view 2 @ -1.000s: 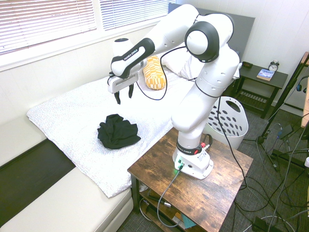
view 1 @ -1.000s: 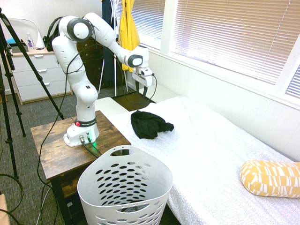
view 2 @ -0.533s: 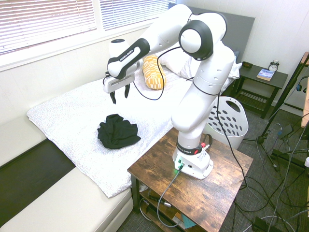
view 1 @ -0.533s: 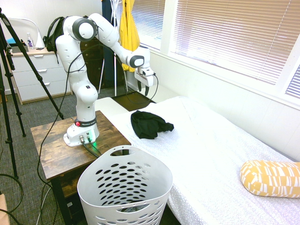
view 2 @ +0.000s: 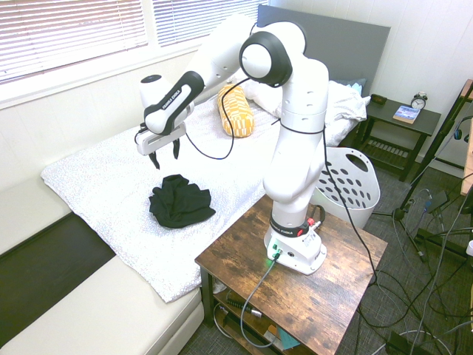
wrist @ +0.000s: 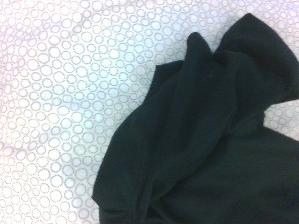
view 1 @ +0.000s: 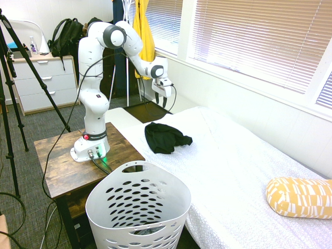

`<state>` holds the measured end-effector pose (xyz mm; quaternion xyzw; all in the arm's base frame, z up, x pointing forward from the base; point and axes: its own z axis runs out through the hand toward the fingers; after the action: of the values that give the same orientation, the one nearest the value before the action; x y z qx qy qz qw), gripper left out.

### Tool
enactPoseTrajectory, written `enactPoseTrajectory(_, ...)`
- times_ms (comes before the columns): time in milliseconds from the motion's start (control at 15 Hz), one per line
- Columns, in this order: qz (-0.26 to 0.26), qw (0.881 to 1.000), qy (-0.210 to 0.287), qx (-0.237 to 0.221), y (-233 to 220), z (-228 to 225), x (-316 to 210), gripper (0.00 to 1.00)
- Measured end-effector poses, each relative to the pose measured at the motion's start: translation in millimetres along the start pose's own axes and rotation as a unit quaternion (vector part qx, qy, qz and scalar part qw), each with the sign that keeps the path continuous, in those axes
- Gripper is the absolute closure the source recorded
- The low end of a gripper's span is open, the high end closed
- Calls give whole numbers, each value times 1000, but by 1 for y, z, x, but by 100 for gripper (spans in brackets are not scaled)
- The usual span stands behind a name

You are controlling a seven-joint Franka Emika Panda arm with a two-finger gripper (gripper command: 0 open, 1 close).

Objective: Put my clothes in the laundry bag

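Handling: black garment (view 2: pixel 179 203), rumpled on the bed (view 2: pixel 111 233), looks light, limp, not fragile. Suggested grip: a raised central fold. Fingers (view 2: pixel 165 161) spread, holding nothing.

Open air between gripper (view 2: pixel 165 160) and black garment (view 2: pixel 180 203).

Legible marking: "FRANKA EMIKA", in white capitals on a black band of the robot arm (view 2: pixel 172 101), near its wrist. Lettering on the dark collar at the arm's base is too small to confirm. Print on the blue book (view 2: pixel 406 114): illegible.
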<state>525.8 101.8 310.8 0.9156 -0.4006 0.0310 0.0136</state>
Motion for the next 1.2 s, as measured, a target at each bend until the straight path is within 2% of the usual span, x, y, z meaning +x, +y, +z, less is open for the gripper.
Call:
enactPoseTrajectory(667, -17, 997, -20, -78, -71, 130, -2, 0)
enactPoseTrajectory(1200, -7, 987, -39, -156, -101, 174, 14, 0)
